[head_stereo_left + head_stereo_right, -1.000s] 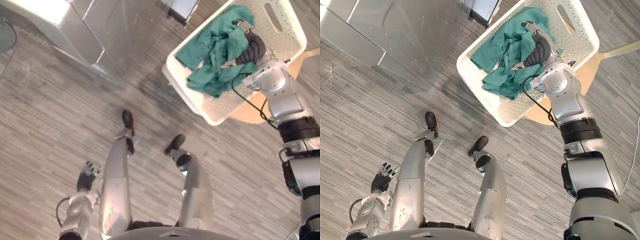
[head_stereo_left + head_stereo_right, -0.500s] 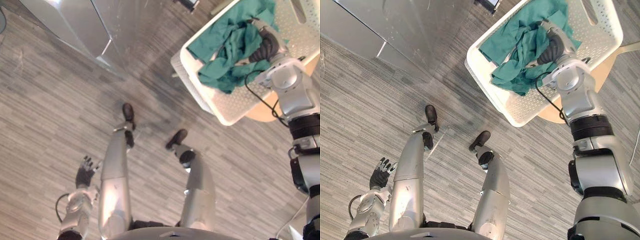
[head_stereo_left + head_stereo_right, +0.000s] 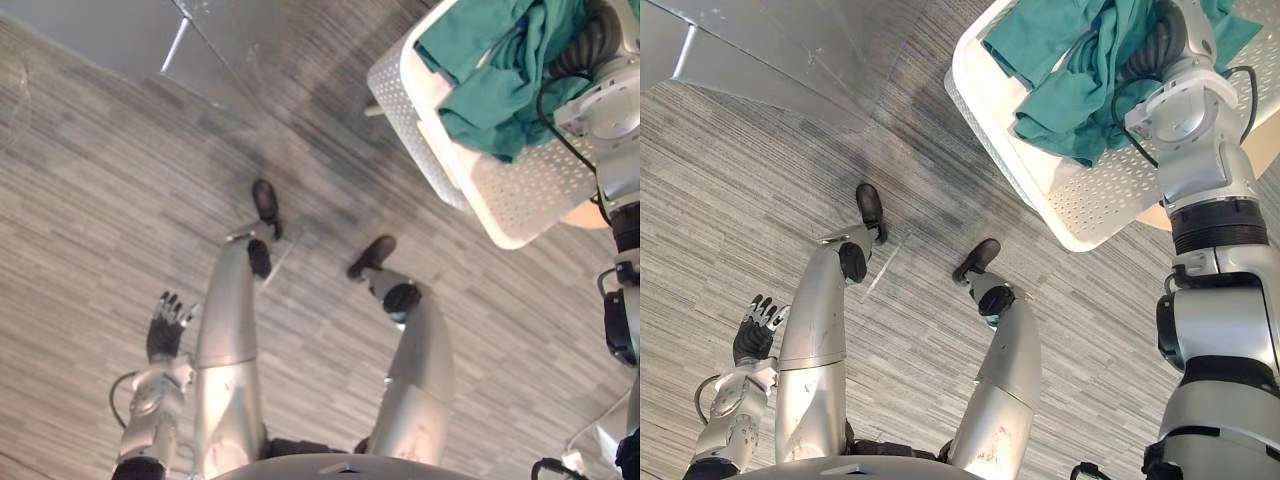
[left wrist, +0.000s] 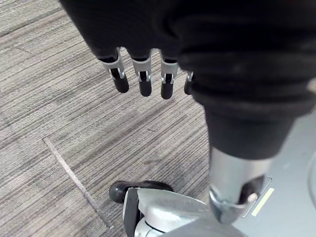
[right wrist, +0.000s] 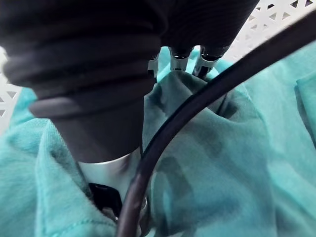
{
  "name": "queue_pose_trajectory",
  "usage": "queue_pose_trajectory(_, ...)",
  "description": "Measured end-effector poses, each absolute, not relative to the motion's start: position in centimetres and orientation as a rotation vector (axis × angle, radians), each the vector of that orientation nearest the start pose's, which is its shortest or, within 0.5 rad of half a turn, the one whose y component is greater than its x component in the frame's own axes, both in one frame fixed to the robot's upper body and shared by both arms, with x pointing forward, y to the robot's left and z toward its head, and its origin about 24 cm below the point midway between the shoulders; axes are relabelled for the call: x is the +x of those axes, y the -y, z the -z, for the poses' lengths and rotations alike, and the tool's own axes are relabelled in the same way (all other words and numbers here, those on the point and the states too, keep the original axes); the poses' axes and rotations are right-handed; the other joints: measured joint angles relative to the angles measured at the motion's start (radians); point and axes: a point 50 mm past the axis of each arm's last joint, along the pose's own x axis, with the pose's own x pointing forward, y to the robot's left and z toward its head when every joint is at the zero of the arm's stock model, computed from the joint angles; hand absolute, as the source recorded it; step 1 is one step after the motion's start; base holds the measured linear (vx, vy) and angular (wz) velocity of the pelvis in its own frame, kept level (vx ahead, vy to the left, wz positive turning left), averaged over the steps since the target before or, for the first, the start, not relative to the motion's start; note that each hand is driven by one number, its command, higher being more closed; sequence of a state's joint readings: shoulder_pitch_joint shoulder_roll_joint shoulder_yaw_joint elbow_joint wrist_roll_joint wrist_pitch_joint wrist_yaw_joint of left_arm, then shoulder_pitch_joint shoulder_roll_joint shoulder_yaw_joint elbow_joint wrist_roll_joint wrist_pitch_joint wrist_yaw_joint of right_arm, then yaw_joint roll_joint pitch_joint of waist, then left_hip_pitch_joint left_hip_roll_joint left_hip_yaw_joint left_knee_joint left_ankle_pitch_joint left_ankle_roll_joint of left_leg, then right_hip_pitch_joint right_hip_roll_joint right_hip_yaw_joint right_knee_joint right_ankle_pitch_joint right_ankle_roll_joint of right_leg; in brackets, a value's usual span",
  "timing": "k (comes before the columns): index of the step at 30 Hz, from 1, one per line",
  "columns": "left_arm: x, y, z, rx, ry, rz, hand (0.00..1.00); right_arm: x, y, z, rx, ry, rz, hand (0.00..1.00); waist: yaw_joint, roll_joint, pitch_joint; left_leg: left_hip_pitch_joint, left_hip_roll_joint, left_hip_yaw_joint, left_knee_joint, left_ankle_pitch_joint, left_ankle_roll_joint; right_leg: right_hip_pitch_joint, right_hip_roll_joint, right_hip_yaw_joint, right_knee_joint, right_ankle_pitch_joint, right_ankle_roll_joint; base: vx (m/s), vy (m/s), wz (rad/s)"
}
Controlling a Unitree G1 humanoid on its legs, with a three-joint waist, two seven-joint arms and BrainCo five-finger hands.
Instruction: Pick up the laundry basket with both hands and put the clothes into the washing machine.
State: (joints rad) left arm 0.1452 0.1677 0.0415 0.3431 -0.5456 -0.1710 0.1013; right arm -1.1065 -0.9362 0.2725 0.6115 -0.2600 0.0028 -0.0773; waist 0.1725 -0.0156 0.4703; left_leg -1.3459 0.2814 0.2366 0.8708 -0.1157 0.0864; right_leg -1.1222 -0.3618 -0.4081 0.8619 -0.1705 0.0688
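1. Teal clothes (image 3: 1060, 40) lie heaped in the white laundry basket (image 3: 1095, 200). The basket sits on a tan tabletop (image 3: 1268, 150), and its near corner juts past the tabletop's edge over the floor (image 3: 100, 200).
2. Right hand (image 5: 202, 22) is sunk deep in the heap. I cannot tell whether it grips the cloth, because the folds swallow it.
3. Left hand (image 3: 165, 325) hangs low beside the leg, well apart from the basket, spread and empty above the floor.
4. Risk: the task wants the basket lifted with both hands, yet one arm alone is at it. A one-sided pull would likely tip the overhanging basket off the tabletop's edge and spill the load.
5. Risk: a tug on the cloth alone may draw out a single garment, or drag the basket along instead of lifting it.
6. Risk: loose folds could snag round the wrist and trail out when the arm withdraws.
7. Looks: the clothes are soft, crumpled, matt fabric in one shade, with several pieces seemingly tangled together. The basket is rigid perforated plastic with a smooth rim, probably light and apt to slide.
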Motion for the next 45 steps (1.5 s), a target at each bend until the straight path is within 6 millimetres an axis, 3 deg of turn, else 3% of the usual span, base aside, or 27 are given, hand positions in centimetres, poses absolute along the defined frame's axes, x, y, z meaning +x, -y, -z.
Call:
queue_pose_trajectory(6, 19.5, -22.4, 4.7, -0.342, -0.291, -0.358, 0.0, 36.4, 28.4, -33.6, -1.039, 0.459, 0.4, 0.0, 0.002, 0.001, 0.0, 0.0, 0.009, 0.016, -0.003, -0.004, -0.003, -0.017, -0.002, 0.007, 0.001, 0.0, -0.003, -0.05, 0.008, -0.08)
queue_pose_trajectory(7, 19.5, -22.4, 4.8, -0.345, -0.292, -0.36, 0.0, 36.5, 28.5, -33.4, -1.036, 0.452, 0.4, 1.0, 0.002, 0.002, -0.001, 0.0, 0.01, 0.016, -0.006, -0.004, -0.003, -0.018, -0.002, 0.006, 0.002, 0.0, -0.003, -0.06, -0.013, 0.04)
queue_pose_trajectory(13, 19.6, -22.1, 5.2, -0.37, -0.306, -0.372, 0.0, 36.4, 29.9, -33.1, -0.985, 0.43, 0.459, 1.0, 0.004, 0.008, -0.004, 0.015, 0.009, 0.023, -0.017, 0.005, -0.016, -0.008, -0.005, 0.005, 0.006, 0.0, -0.004, -0.06, -0.014, 0.06)
queue_pose_trajectory(20, 19.5, -22.0, 5.4, -0.381, -0.312, -0.381, 0.0, 36.3, 31.4, -31.1, -0.866, 0.364, 0.464, 1.0, 0.005, 0.009, -0.007, 0.057, 0.004, 0.024, -0.024, 0.005, -0.015, 0.04, -0.019, -0.011, 0.009, -0.006, -0.011, -0.05, -0.018, 0.08)
queue_pose_trajectory(30, 19.1, -21.9, 6.2, -0.41, -0.345, -0.44, 0.0, 35.8, 32.9, -30.2, -0.729, 0.346, 0.562, 1.0, -0.002, 0.01, -0.007, 0.111, -0.006, 0.028, -0.036, 0.015, -0.004, 0.094, -0.031, -0.021, 0.006, -0.005, -0.009, -0.05, -0.034, 0.06)
queue_pose_trajectory(32, 19.0, -21.8, 6.6, -0.413, -0.36, -0.449, 0.0, 35.4, 33.5, -30.2, -0.614, 0.367, 0.603, 1.0, -0.004, 0.011, -0.008, 0.126, -0.006, 0.03, -0.038, 0.014, -0.004, 0.108, -0.031, -0.021, 0.004, -0.006, -0.01, -0.06, -0.046, 0.01)
queue_pose_trajectory(36, 19.1, -21.8, 7.1, -0.41, -0.392, -0.468, 0.0, 34.8, 35.2, -29.6, -0.195, 0.412, 0.666, 1.0, -0.011, 0.016, -0.011, 0.169, -0.01, 0.04, -0.057, 0.015, -0.006, 0.145, -0.034, -0.021, -0.011, -0.007, -0.011, -0.07, -0.05, 0.03)
queue_pose_trajectory(38, 19.0, -21.8, 7.6, -0.408, -0.421, -0.483, 0.0, 34.8, 35.8, -28.7, 0.132, 0.444, 0.671, 1.0, -0.015, 0.018, -0.02, 0.197, -0.015, 0.049, -0.071, 0.015, -0.006, 0.167, -0.038, -0.019, -0.019, -0.006, -0.009, -0.08, -0.068, 0.07)
queue_pose_trajectory(42, 18.9, -21.6, 7.9, -0.409, -0.45, -0.498, 0.0, 35.1, 35.5, -27.8, 0.504, 0.487, 0.629, 1.0, -0.017, 0.024, -0.028, 0.233, -0.017, 0.066, -0.099, 0.023, -0.016, 0.19, -0.042, -0.02, -0.034, -0.001, -0.009, -0.06, -0.083, 0.04)
queue_pose_trajectory(45, 18.8, -21.6, 8.1, -0.408, -0.464, -0.515, 0.0, 35.6, 34.8, -27.5, 0.678, 0.515, 0.598, 1.0, -0.02, 0.027, -0.038, 0.238, -0.019, 0.066, -0.112, 0.037, -0.017, 0.193, -0.042, -0.025, -0.036, -0.001, -0.01, -0.05, -0.087, 0.04)
